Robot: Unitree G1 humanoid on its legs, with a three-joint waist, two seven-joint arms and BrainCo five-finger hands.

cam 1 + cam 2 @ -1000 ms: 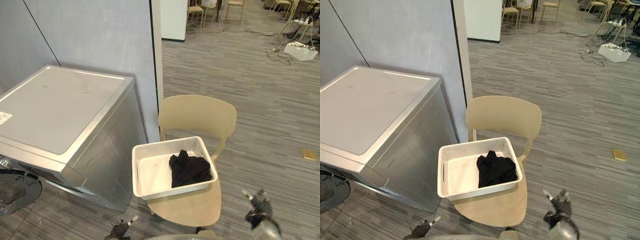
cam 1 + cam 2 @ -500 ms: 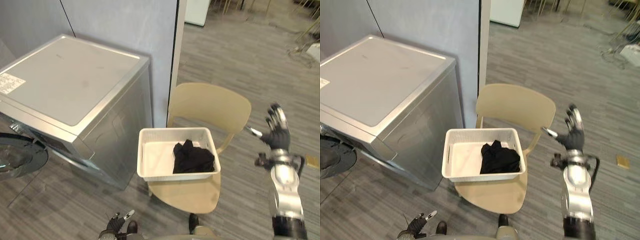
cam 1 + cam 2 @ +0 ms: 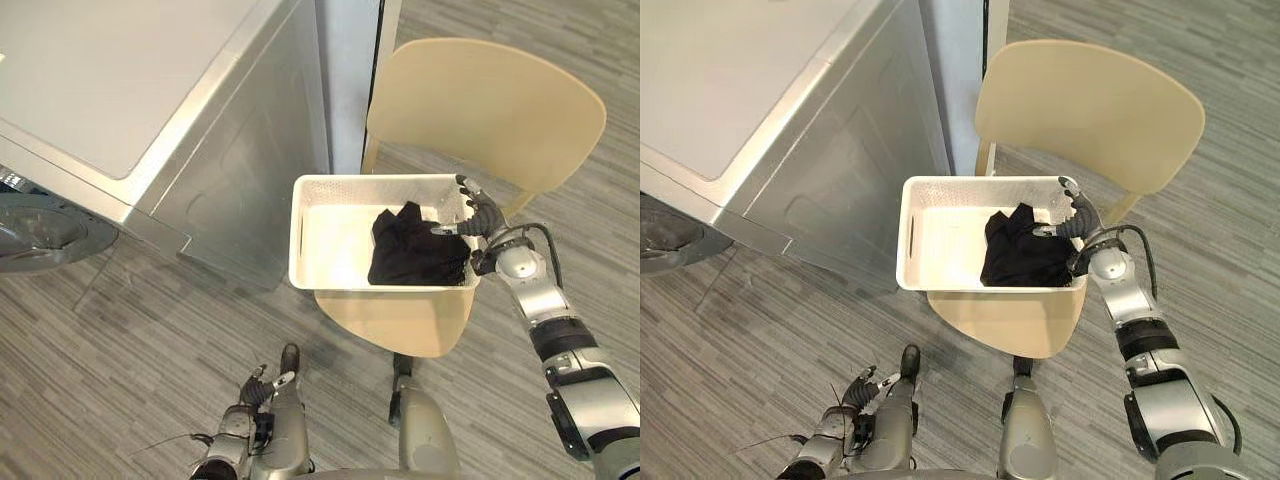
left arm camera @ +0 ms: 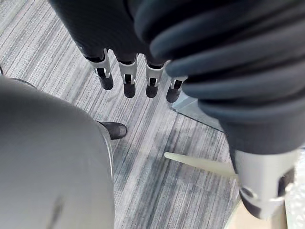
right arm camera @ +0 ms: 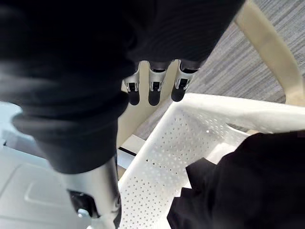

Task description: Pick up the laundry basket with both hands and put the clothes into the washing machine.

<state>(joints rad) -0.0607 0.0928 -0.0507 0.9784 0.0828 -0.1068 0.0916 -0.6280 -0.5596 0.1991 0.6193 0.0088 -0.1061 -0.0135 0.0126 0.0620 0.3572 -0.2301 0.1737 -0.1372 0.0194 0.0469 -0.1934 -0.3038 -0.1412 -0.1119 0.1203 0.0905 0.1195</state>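
A white perforated laundry basket (image 3: 300, 230) sits on the seat of a beige chair (image 3: 490, 100). Black clothes (image 3: 410, 255) lie bunched in its right half. My right hand (image 3: 482, 215) is at the basket's right rim near the far corner, open; in the right wrist view its fingers (image 5: 151, 93) reach straight past the rim (image 5: 162, 157), above the clothes (image 5: 238, 191). My left hand (image 3: 258, 385) hangs low over the floor, well short of the basket, with its fingers (image 4: 128, 81) straight and holding nothing.
The silver washing machine (image 3: 120, 80) stands left of the chair, its side close to the basket. Its round door (image 3: 40, 230) hangs open at the far left. A grey wall panel (image 3: 350, 60) rises behind the chair. Grey plank floor (image 3: 150, 340) lies in front.
The camera has tilted down and come closer. My right hand moved from a spot beside the chair back onto the basket's right rim. The left hand stays low.
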